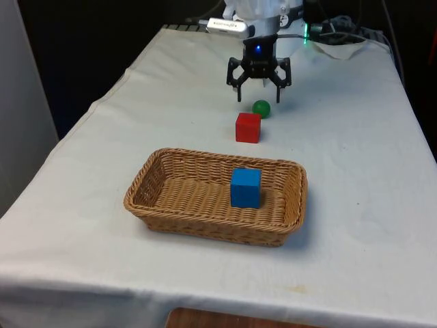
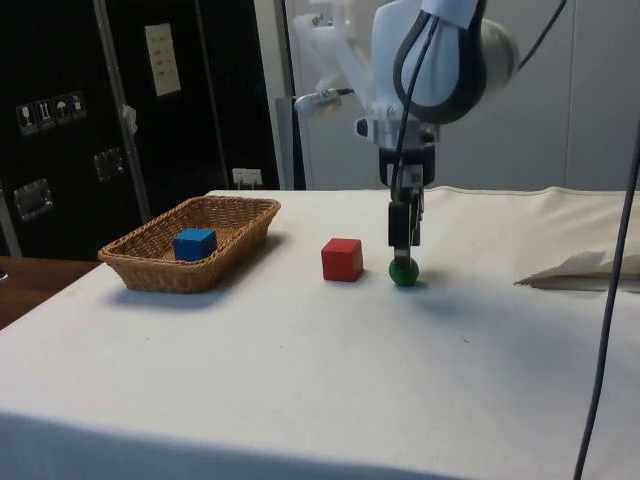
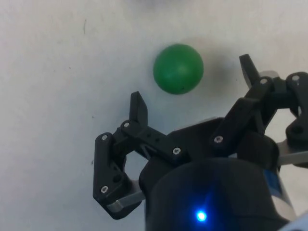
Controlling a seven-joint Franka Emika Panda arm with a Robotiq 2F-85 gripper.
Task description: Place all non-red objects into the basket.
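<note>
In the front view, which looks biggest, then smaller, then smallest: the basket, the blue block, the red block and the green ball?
1. basket
2. blue block
3. red block, though it lies farther from the camera, so the two blocks may match
4. green ball

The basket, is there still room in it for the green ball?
Yes. The basket holds just the blue cube toward the front view's right; its other half is bare. It is crowded where the red cube, green ball and gripper cluster.
</note>
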